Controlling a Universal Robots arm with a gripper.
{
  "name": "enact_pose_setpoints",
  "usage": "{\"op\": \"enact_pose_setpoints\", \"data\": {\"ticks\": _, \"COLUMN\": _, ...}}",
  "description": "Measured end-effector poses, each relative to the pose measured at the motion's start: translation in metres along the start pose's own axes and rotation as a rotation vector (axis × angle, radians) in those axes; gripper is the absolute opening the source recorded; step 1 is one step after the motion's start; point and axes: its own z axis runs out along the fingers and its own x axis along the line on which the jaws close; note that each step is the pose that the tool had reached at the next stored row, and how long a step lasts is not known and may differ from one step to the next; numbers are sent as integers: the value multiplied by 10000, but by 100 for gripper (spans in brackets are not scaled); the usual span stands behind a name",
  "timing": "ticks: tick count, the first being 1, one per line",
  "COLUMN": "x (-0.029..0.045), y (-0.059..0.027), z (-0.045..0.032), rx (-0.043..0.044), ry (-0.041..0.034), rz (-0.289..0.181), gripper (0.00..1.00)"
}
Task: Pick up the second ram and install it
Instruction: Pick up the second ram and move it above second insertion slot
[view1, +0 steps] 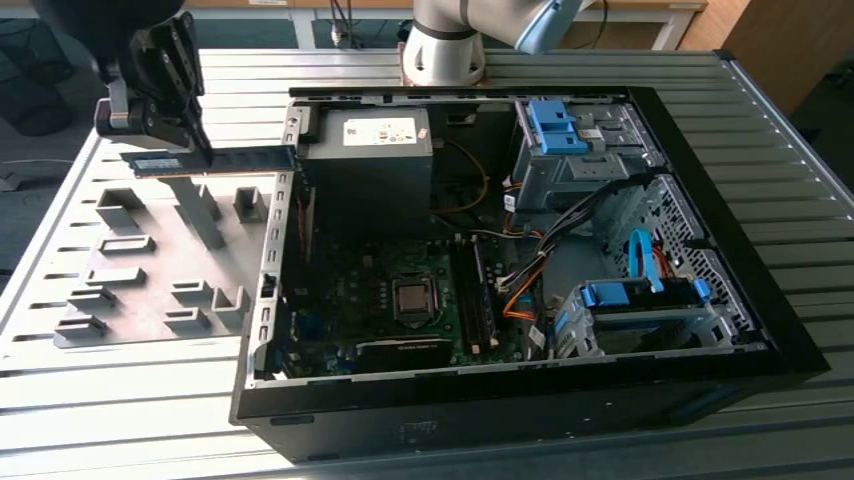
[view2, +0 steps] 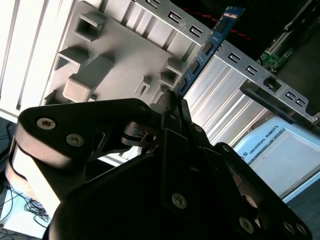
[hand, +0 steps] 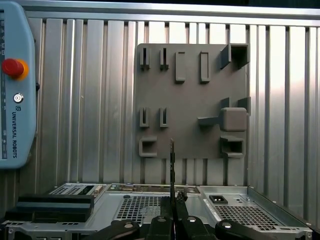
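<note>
The second ram (view1: 248, 156) in claw (view1: 196, 150)

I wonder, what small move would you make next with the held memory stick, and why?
Probably carry the second ram level toward the exterior view's right, keeping its height. The hand is shut on it above the grey holder plate, and the case wall stands between it and the memory slots.

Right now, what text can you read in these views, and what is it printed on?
Pale blue plastic pendant: a maker's name only, not quoted here.
White label on the grey metal power supply box: too small to read.
Blue ram strip held in the gripper: pale label, unreadable.
</note>
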Motion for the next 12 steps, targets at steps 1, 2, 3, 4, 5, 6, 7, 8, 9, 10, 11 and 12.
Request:
{"op": "enact_pose_setpoints", "data": {"ticks": 1, "x": 0, "y": -6, "z": 0, "rx": 0, "ry": 1, "rz": 0, "gripper": 14}}
{"op": "enact_pose_setpoints", "data": {"ticks": 2, "x": 0, "y": -12, "z": -1, "rx": -1, "ry": 1, "rz": 0, "gripper": 14}}
{"op": "enact_pose_setpoints", "data": {"ticks": 3, "x": 0, "y": -18, "z": -1, "rx": -1, "ry": 1, "rz": 0, "gripper": 14}}
{"op": "enact_pose_setpoints", "data": {"ticks": 4, "x": 0, "y": -24, "z": -1, "rx": -1, "ry": 1, "rz": 0, "gripper": 14}}
{"op": "enact_pose_setpoints", "data": {"ticks": 5, "x": 0, "y": -30, "z": -1, "rx": -1, "ry": 0, "rz": 0, "gripper": 14}}
{"op": "enact_pose_setpoints", "data": {"ticks": 6, "x": 0, "y": -36, "z": -1, "rx": -1, "ry": 1, "rz": 0, "gripper": 14}}
{"op": "enact_pose_setpoints", "data": {"ticks": 7, "x": 0, "y": -42, "z": -1, "rx": -1, "ry": 1, "rz": 0, "gripper": 14}}
{"op": "enact_pose_setpoints", "data": {"ticks": 8, "x": 0, "y": -48, "z": -1, "rx": -1, "ry": 0, "rz": 0, "gripper": 14}}
{"op": "enact_pose_setpoints", "data": {"ticks": 9, "x": 1, "y": -55, "z": -1, "rx": 0, "ry": 0, "rz": 0, "gripper": 14}}
{"op": "enact_pose_setpoints", "data": {"ticks": 10, "x": 0, "y": -60, "z": -1, "rx": -1, "ry": 1, "rz": 1, "gripper": 14}}
{"op": "enact_pose_setpoints", "data": {"ticks": 11, "x": 0, "y": -67, "z": -1, "rx": -1, "ry": 1, "rz": 0, "gripper": 14}}
{"op": "enact_pose_setpoints", "data": {"ticks": 12, "x": 1, "y": -72, "z": -1, "rx": 0, "ry": 0, "rz": 0, "gripper": 14}}
